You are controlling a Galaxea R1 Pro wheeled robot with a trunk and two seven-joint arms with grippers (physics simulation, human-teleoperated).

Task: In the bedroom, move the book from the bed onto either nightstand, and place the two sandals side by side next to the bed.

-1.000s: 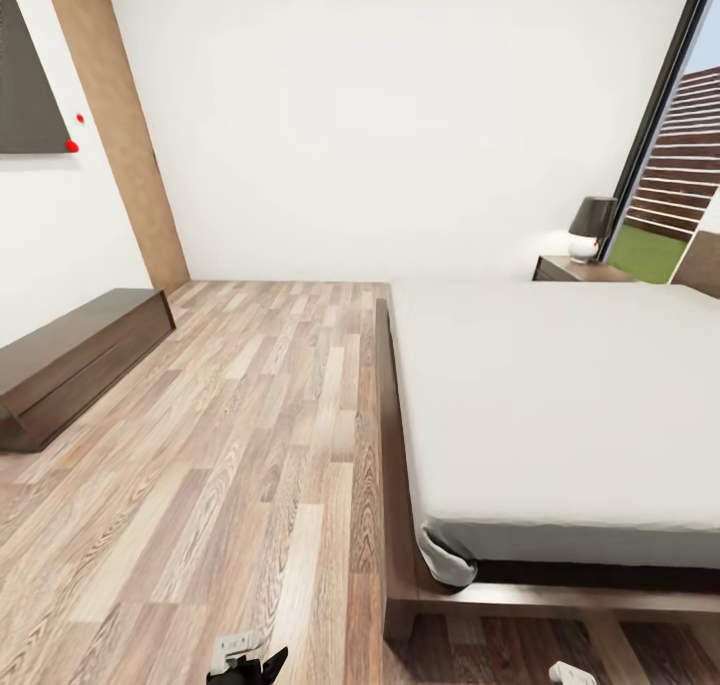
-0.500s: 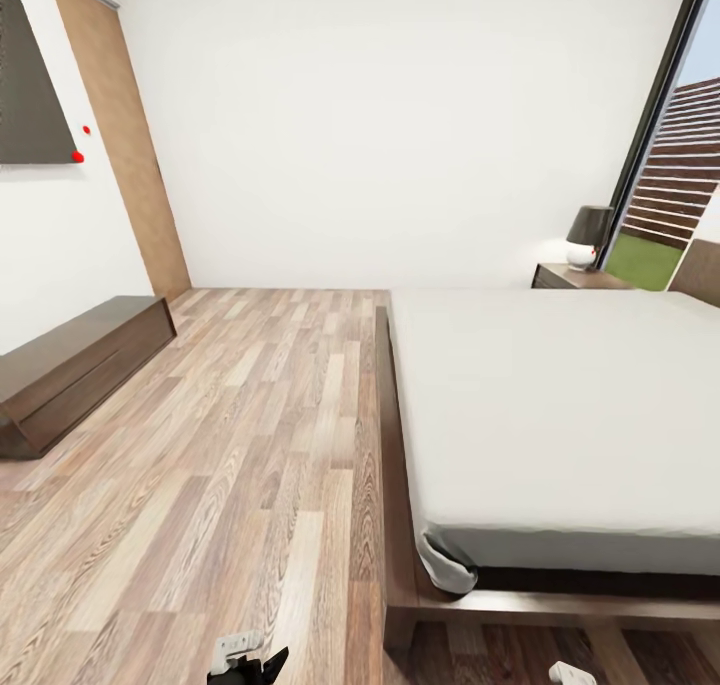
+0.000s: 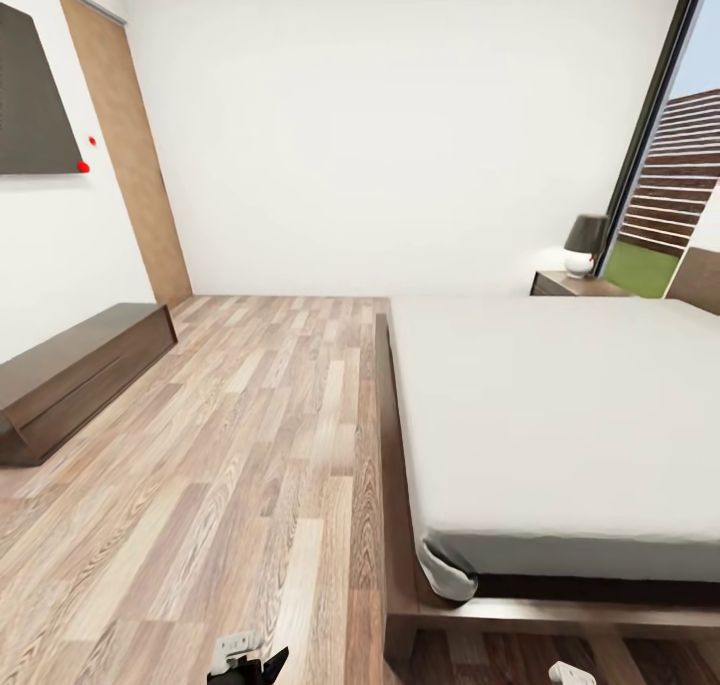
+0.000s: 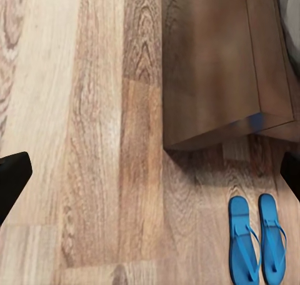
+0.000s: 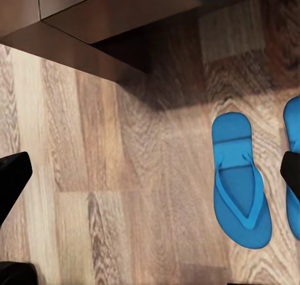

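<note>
The two sandals are lying flat on the wood floor, right by the corner of the bed frame (image 4: 219,60). In the left wrist view the pair is sitting parallel, one sandal (image 4: 242,247) just beside the other sandal (image 4: 273,244), long axes running the same way, rounded heels pointing toward the frame and the toe-strap ends pointing away from it. They're bright blue, thin and flat, with a Y-shaped thong strap showing clearly in the right wrist view.

The bed (image 3: 560,425) is taking up the 3 o'clock side of the head view: plain pale grey mattress, smooth, sitting on a low dark brown platform with a bit of sheet corner hanging down at about 5 o'clock. A nightstand (image 3: 572,284) is sitting past the far end of the bed at about 2 o'clock, with a lamp (image 3: 583,245) on it (dark shade, round white base).

The floor (image 3: 250,445) is light wood plank with heavy grain. The walls are plain white, a brown door (image 3: 130,155) is standing at 10 o'clock, a low dark cabinet (image 3: 70,375) is running along the wall at 9 o'clock, and a black-framed window (image 3: 670,165) is showing a slatted fence.

Left gripper (image 3: 247,660) is peeking in at 6 o'clock, and the right gripper (image 3: 572,674) at 5 o'clock. In both wrist views the dark fingertips are sitting at opposite edges, so the jaws are spread wide, holding nothing.
</note>
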